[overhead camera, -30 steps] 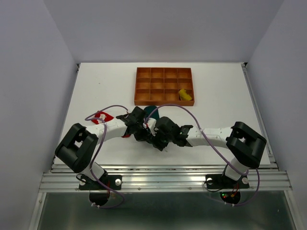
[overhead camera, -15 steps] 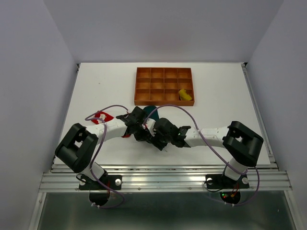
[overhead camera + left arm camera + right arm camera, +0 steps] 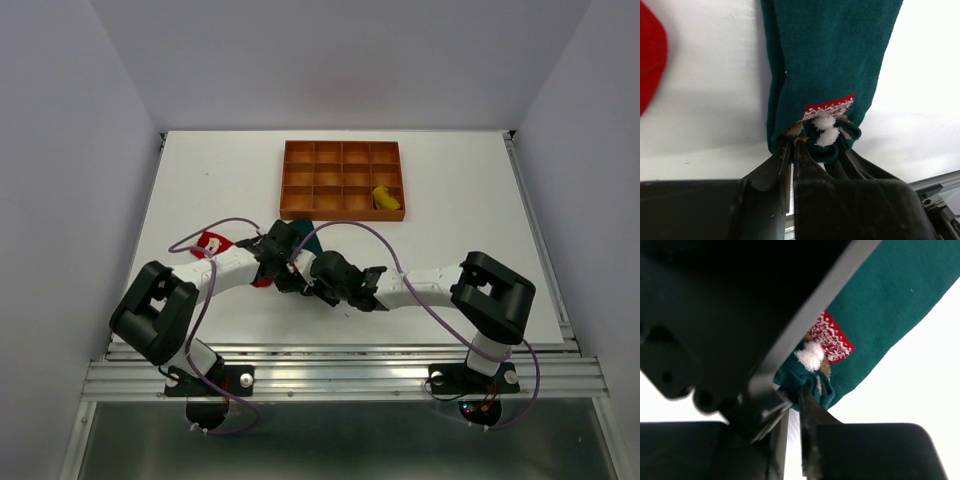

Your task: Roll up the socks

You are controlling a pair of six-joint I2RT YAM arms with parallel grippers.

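A dark teal sock [image 3: 830, 60] with a red patch and white pompoms lies stretched away from both wrists. My left gripper [image 3: 792, 144] is shut on the left part of its bunched near end. My right gripper [image 3: 797, 392] pinches the same end from the other side, jaws nearly together on the fabric [image 3: 890, 305]. From above, both grippers [image 3: 290, 266] [image 3: 318, 278] meet mid-table, and only a bit of teal sock [image 3: 311, 235] shows. A red sock [image 3: 208, 241] lies to the left, also at the left wrist view's edge [image 3: 650, 65]. A yellow sock [image 3: 383, 198] sits bundled in the tray.
The orange-brown gridded tray [image 3: 343, 213] stands just beyond the teal sock, the yellow bundle in its right front cell. The left gripper's black body [image 3: 715, 315] fills the upper left of the right wrist view. Purple cables loop over both arms.
My right arm has slid left toward the left gripper and its jaws have closed on the teal sock's end. The left gripper has kept its hold and shifted slightly left.
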